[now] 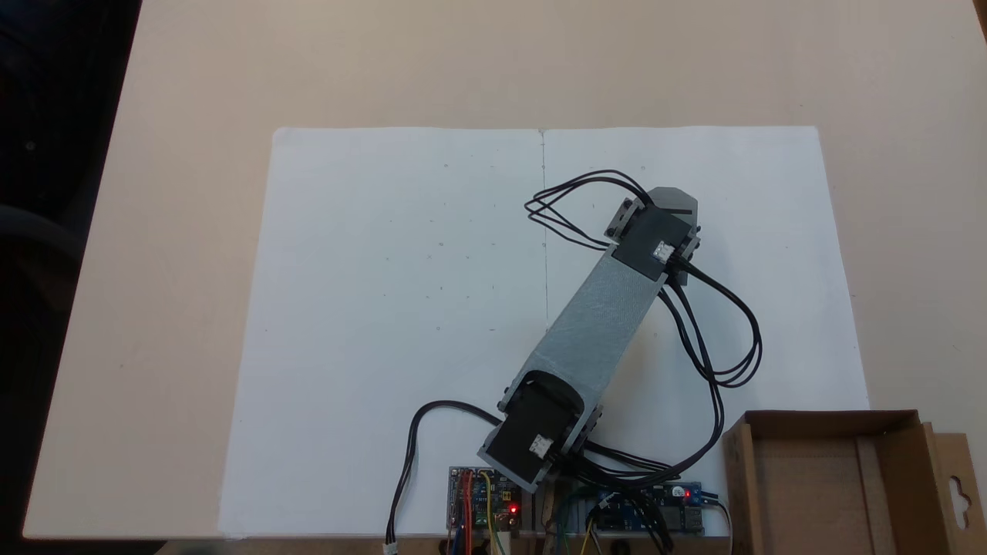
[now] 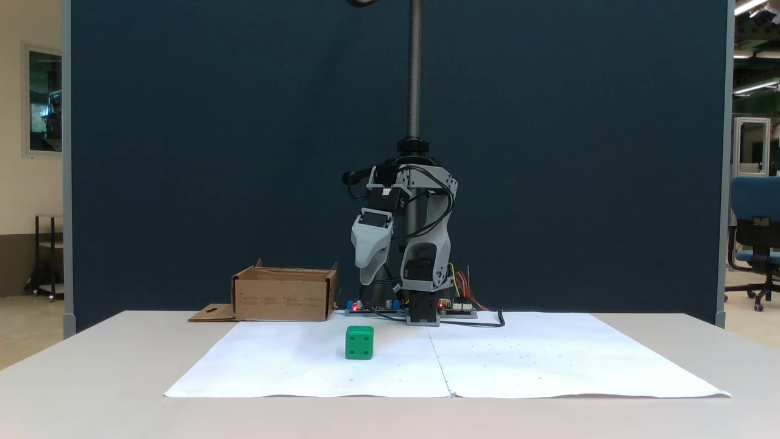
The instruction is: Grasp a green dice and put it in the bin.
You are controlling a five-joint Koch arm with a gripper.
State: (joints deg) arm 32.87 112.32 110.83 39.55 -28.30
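The green dice (image 2: 359, 342) sits on the white paper (image 2: 304, 360) at about five o'clock from the bin (image 2: 283, 297), looking light, rigid and slick, best pinched across opposite flat faces by the pincer (image 2: 369, 277), whose opening I cannot tell.

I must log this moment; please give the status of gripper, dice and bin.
Gripper raised above the paper, jaws' state unclear. Green dice on the white paper, below the gripper, untouched. Bin beside the arm's base, nothing seen inside. Nothing in the way.
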